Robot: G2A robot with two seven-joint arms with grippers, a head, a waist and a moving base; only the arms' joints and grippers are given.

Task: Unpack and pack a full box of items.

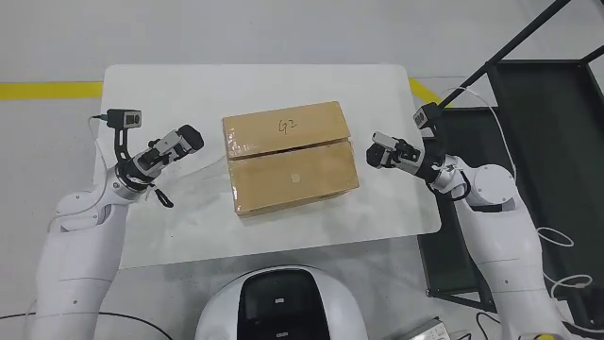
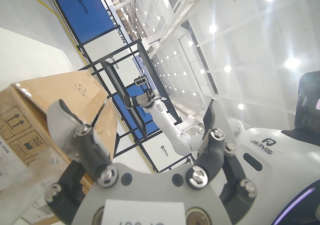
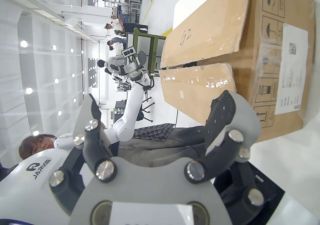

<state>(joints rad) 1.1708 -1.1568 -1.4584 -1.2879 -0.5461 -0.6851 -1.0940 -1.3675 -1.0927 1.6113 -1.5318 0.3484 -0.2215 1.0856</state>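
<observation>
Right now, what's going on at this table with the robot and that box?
A two-armed robot is set up to unpack a cardboard box that sits in the middle of the white table. The box's top flaps are folded shut, so nothing has been taken out. The left gripper hangs beside one end of the box and the right gripper beside the other, both open and neither touching it.

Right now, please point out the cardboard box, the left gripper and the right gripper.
cardboard box (image 1: pixel 293 175), top view, on its near top flap.
left gripper (image 2: pixel 135 103), left wrist view, midway between its fingertips.
right gripper (image 3: pixel 157 97), right wrist view, midway between its fingertips.
</observation>
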